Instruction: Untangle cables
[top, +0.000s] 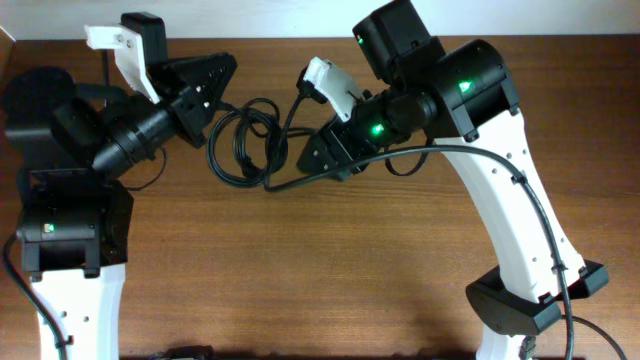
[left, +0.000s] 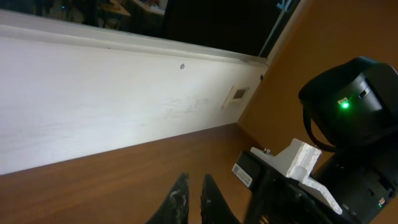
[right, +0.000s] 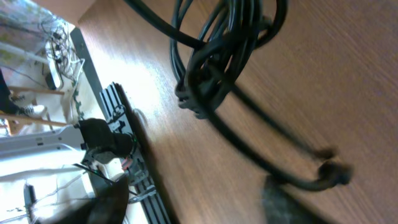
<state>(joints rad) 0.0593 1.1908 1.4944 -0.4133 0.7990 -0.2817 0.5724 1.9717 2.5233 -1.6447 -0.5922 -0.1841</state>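
I log one tangled coil of black cables (right: 214, 68) held up above the table (top: 330, 270) by the left gripper, near the middle of its far edge; left gripper (left: 194, 186) fingers together; right gripper (right: 196, 202) jaws apart beside it

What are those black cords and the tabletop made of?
The cables look rubber- or plastic-sheathed: matte black with a faint sheen, bending in soft loops. The table looks like wood or wood-effect laminate: brown streaked grain, smooth, slightly glossy.
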